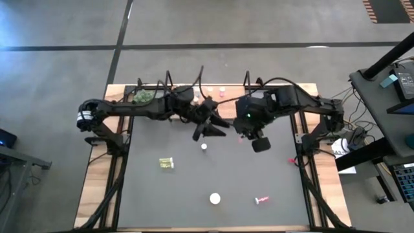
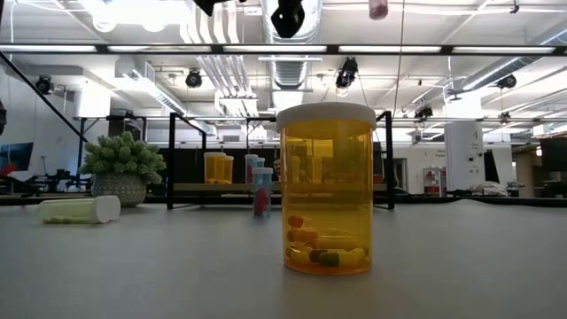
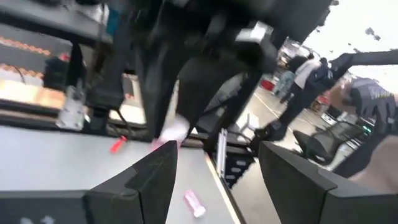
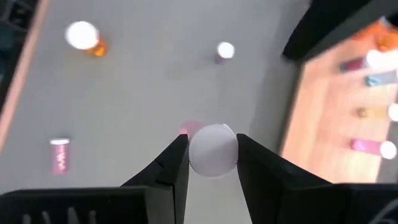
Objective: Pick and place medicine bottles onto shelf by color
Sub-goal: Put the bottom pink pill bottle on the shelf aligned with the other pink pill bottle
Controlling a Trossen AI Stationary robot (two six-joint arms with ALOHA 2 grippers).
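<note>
Nearest the low camera an orange bottle [image 2: 325, 188] stood upright on the grey mat [image 1: 213, 175], white-capped and holding a few mixed capsules at its bottom; from above it sat close to the mat's near edge. A pink bottle [image 1: 262, 200] lay on its side to its right, and a yellow-green bottle [image 1: 167, 163] lay left of centre, with bare mat between and around them. Farther back a small bottle [image 1: 204, 147] stood upright near the mat's middle. Above the mat's far half, the right gripper [image 4: 210, 163] was closed on the white cap of a pink bottle [image 4: 211, 147], lifted clear of the surface. The left gripper [image 3: 217, 180], just left of it, stood with its fingers apart and nothing between them. Along the far edge the shelf [image 1: 213, 94] carried several bottles, largely hidden by both arms. A potted plant [image 2: 122, 168] stood at the shelf's left end.
</note>
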